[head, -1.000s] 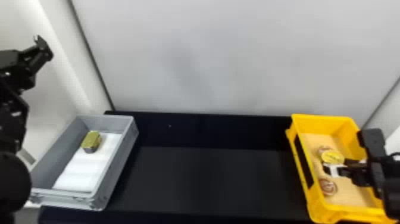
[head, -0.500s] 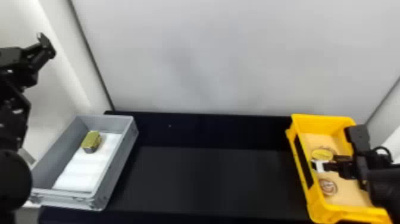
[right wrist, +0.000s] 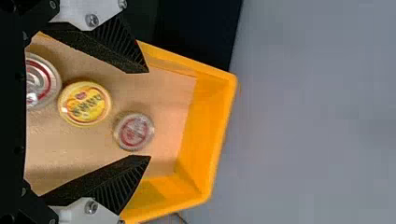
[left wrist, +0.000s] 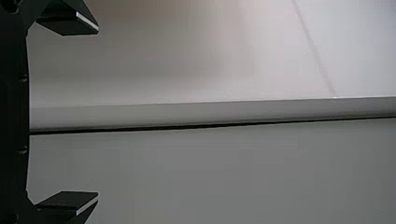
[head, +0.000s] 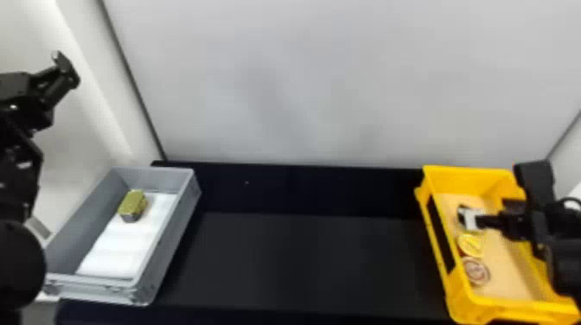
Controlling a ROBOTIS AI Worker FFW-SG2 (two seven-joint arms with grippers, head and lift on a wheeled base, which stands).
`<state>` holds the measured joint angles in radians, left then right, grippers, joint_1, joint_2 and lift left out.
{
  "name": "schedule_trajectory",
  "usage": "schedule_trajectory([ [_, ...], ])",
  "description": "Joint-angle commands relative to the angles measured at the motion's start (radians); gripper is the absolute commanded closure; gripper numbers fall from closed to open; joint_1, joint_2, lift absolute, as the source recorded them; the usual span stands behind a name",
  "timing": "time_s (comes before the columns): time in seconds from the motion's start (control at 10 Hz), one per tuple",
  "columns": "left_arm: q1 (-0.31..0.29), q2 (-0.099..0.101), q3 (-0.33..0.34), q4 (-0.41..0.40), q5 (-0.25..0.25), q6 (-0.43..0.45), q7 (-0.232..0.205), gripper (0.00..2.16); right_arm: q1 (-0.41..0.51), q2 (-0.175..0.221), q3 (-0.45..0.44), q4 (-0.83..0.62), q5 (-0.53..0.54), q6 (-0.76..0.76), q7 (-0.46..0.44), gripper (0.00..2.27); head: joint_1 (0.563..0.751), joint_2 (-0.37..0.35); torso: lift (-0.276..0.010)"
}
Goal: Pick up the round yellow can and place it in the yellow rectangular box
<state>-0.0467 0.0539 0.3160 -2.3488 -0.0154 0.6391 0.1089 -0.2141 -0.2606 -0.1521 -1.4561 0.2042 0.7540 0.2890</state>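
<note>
Where the earlier head views had the round yellow can point(head: 471, 245) right at the right gripper point(right wrist: 149, 114), the two have now parted, and the gripper has slid farther off. That looks like a release, so the placing is probably done.

With twelve o'clock straight ahead of the robot, the yellow rectangular box point(head: 438, 255) sits at two. Nearest in it lies a red-ringed can point(head: 476, 271), at six o'clock from the yellow one. Next comes the yellow can itself, flat on the box floor. Beyond, around twelve from it, is a small can point(right wrist: 134, 132), with the right gripper's fingers spread about it, holding nothing. Lifting straight up should avoid nudging it.

Over at ten, the grey box point(head: 173, 233) holds a green tin point(head: 132, 205). Farther up, towards eleven, the left gripper point(left wrist: 98, 113) is parked, fingers wide apart and empty.
</note>
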Motion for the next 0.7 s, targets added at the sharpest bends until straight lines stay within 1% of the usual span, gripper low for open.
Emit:
schedule_trajectory([
  [0.0,-0.001,0.0,-0.006,0.005,-0.003,-0.008,0.005,0.04,-0.016,0.006,0.103,-0.216,-0.061,-0.005,-0.056,0.14,0.694,0.054,-0.003],
  [0.1,-0.002,0.0,-0.008,0.006,-0.005,-0.008,0.006,0.04,-0.039,0.02,0.16,-0.297,-0.097,0.003,-0.116,0.12,0.694,0.054,-0.003],
  [0.2,-0.004,0.0,-0.008,0.009,-0.005,-0.021,0.017,0.04,-0.054,0.037,0.195,-0.375,-0.154,-0.01,-0.211,0.11,0.694,0.054,-0.003],
  [0.3,-0.004,-0.002,-0.009,0.014,-0.005,-0.033,0.023,0.04,-0.064,0.054,0.229,-0.449,-0.18,-0.059,-0.327,0.1,0.694,0.054,-0.003],
  [0.4,-0.01,-0.002,-0.014,0.022,-0.006,-0.048,0.026,0.04,-0.077,0.072,0.252,-0.503,-0.184,-0.129,-0.413,0.09,0.694,0.054,-0.003],
  [0.5,-0.018,-0.002,-0.02,0.028,-0.009,-0.064,0.029,0.04,-0.105,0.078,0.26,-0.544,-0.207,-0.157,-0.43,0.1,0.694,0.054,-0.003],
  [0.6,-0.021,0.0,-0.021,0.032,-0.009,-0.08,0.034,0.04,-0.139,0.064,0.286,-0.583,-0.22,-0.197,-0.465,0.11,0.694,0.054,-0.003],
])
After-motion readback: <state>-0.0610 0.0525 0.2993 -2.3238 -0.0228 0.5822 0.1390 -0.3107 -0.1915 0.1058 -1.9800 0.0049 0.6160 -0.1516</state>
